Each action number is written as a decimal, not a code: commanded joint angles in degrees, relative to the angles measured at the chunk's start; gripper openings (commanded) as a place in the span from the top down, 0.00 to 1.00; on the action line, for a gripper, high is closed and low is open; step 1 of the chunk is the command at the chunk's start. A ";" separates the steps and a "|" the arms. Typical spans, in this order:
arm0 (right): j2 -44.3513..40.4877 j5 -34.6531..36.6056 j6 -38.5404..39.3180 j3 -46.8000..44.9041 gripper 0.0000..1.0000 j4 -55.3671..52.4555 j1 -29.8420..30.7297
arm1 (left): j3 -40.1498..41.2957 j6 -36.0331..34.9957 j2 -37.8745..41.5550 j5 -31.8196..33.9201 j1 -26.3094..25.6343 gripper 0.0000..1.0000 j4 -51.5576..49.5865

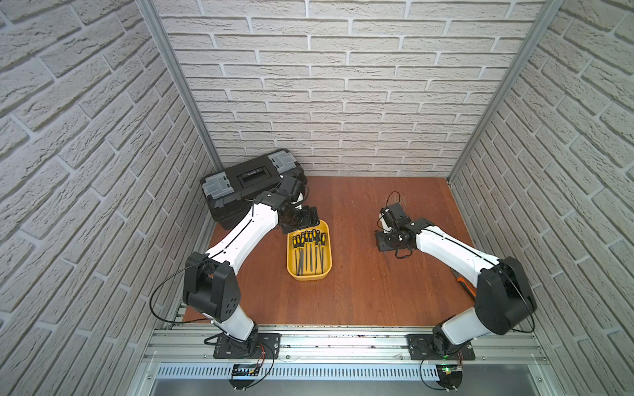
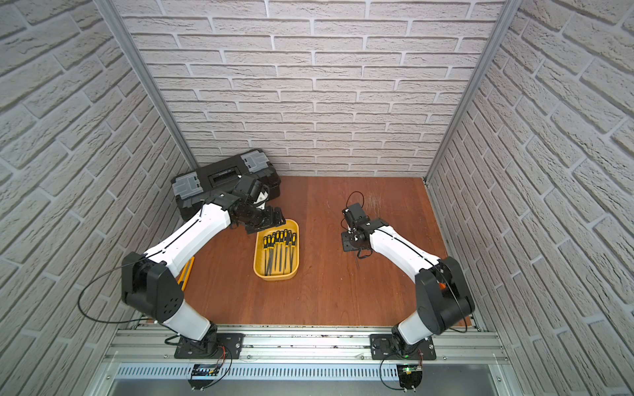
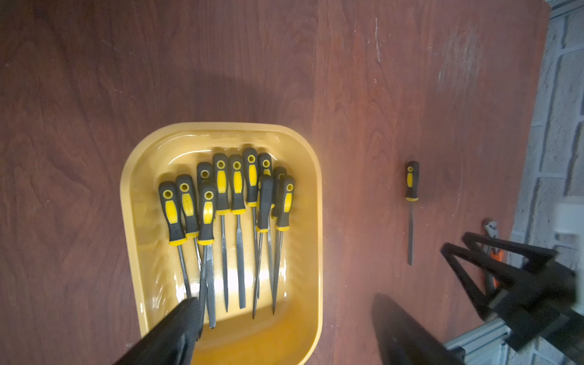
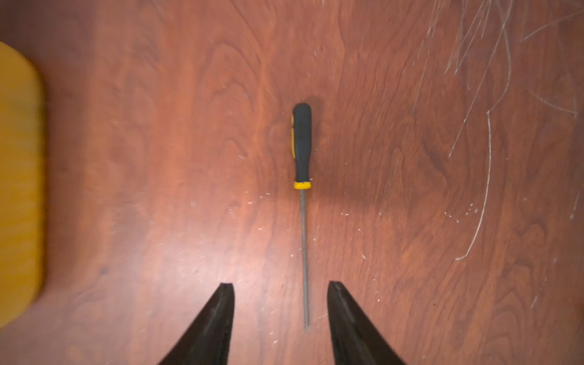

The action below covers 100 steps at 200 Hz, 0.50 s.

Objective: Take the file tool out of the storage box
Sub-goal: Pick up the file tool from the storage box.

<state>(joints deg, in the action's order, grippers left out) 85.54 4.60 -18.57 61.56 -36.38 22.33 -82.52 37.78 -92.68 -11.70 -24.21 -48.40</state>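
Note:
The yellow storage box (image 1: 310,277) (image 3: 132,221) stands mid-table and holds several file tools (image 3: 237,189) (image 1: 308,244) with black-and-yellow handles. My left gripper (image 3: 284,301) (image 1: 303,223) hovers open over the box's far end, one finger (image 3: 186,316) above the file tips. One file tool (image 4: 302,145) (image 3: 411,189) lies flat on the wood, right of the box. My right gripper (image 4: 281,284) (image 1: 387,240) is just above it and open. The file's thin shaft tip lies between the two fingers, touching neither. In both top views only that shaft (image 1: 387,263) (image 2: 356,262) shows.
A black toolbox (image 1: 250,185) with grey latches sits at the back left, right behind my left wrist. Orange-handled pliers (image 1: 463,284) lie by the right wall under my right arm. A yellow tool (image 2: 185,271) lies under my left arm. Brick walls enclose three sides.

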 commanded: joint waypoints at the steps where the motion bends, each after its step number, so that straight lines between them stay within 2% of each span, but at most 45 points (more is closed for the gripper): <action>1: -5.49 -5.37 0.24 -0.75 0.41 -0.36 -0.14 | -2.18 -1.56 -1.70 2.76 -1.13 0.11 -2.60; 26: -10.14 -10.65 -0.22 -0.87 0.30 -0.06 -0.18 | -2.65 -1.83 -3.34 3.59 -2.06 0.14 -2.56; 63: -16.27 -20.64 -0.99 -1.66 0.01 0.70 -0.17 | -3.35 -2.09 -6.36 4.30 -3.30 0.18 -2.22; 100: -21.40 -27.75 -0.89 -1.78 0.00 -0.14 -0.15 | -3.59 -2.36 -9.56 4.85 -4.52 0.23 -0.70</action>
<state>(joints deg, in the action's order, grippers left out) 67.40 -15.88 -19.18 60.40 -36.56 22.33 -84.82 36.32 -100.31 -7.97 -27.81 -49.58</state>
